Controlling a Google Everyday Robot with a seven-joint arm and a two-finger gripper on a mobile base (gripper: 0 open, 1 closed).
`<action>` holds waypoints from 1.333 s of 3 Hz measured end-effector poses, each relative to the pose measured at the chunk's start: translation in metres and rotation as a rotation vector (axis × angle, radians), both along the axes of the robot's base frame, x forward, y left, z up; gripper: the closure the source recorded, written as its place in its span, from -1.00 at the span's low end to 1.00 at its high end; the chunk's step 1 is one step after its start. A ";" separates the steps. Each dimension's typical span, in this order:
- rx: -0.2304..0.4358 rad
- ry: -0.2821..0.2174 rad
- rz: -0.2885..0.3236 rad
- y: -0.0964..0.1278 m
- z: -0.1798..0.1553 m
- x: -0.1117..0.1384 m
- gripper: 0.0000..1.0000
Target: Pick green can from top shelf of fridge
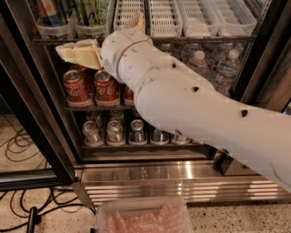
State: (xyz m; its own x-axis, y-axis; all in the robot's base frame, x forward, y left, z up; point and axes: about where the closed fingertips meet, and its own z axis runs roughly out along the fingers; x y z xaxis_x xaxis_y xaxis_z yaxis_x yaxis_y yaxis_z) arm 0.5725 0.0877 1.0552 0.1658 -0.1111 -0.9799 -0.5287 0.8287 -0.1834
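The fridge (173,179) stands open in front of me, with a ribbed steel base. Its top shelf (204,40) is a dark wire rack carrying white slotted trays (163,18) and clear tubs. The green can (93,11) stands in a clear tub at the shelf's left, partly cut off by the frame's top. My gripper (75,52), cream-coloured, is at the end of the big white arm. It sits just below the shelf's front rail, under and slightly left of the green can, apart from it. The arm hides the middle of the fridge.
Red cola cans (75,86) fill the second rack, with water bottles (223,63) to their right. Silver cans (91,132) and two blue cans (136,132) stand on the lowest rack. The black door frame (32,95) is at left. Cables (18,145) lie on the floor. A clear tub (141,218) is at the bottom.
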 end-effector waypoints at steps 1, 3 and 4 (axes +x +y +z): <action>0.007 -0.018 0.014 0.008 0.008 -0.001 -1.00; -0.032 -0.008 0.065 0.027 0.016 0.003 -1.00; -0.045 0.002 0.075 0.030 0.016 0.006 -0.92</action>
